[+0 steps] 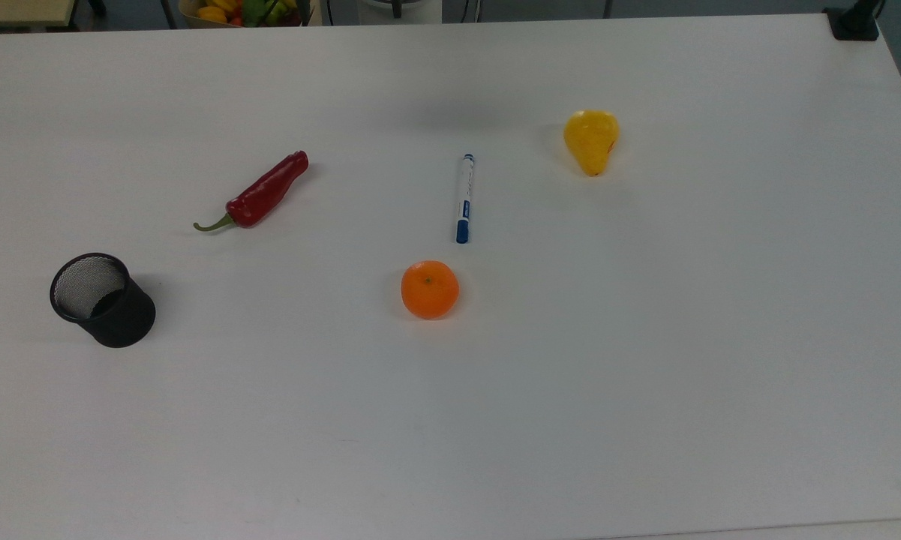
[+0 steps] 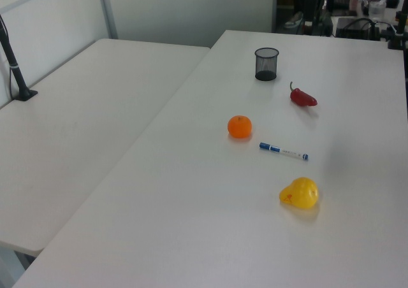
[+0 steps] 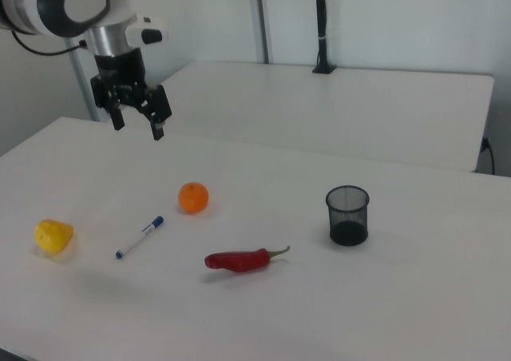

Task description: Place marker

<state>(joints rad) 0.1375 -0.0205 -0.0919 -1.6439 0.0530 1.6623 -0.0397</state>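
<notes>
White tabletop carrying five loose objects, with the robot arm raised above it. The marker, a slim white-barrelled pen with a blue cap, lies flat on the tabletop near the middle of the top view, its long axis running almost from 12 to 6 o'clock, the cap at the 6 o'clock end and a small blue tip at the 12 o'clock end. A mandarin orange sits near the cap, at about 7 o'clock from it and not touching. A yellow pear rests at about 2 o'clock from the marker, apart from it. A red chilli pepper with a green stem lies well apart at 9 o'clock from the marker, the stem pointing toward 8 o'clock. A black mesh pen cup stands upright well apart from the marker, at about 8 o'clock from it, mouth open upward. In the right view, the claw hangs in the air clear of the tabletop, at roughly 12 o'clock from the marker in that frame, fingers pointing downward, spread apart, with nothing between them. In the left view the marker lies between the orange and the pear.
</notes>
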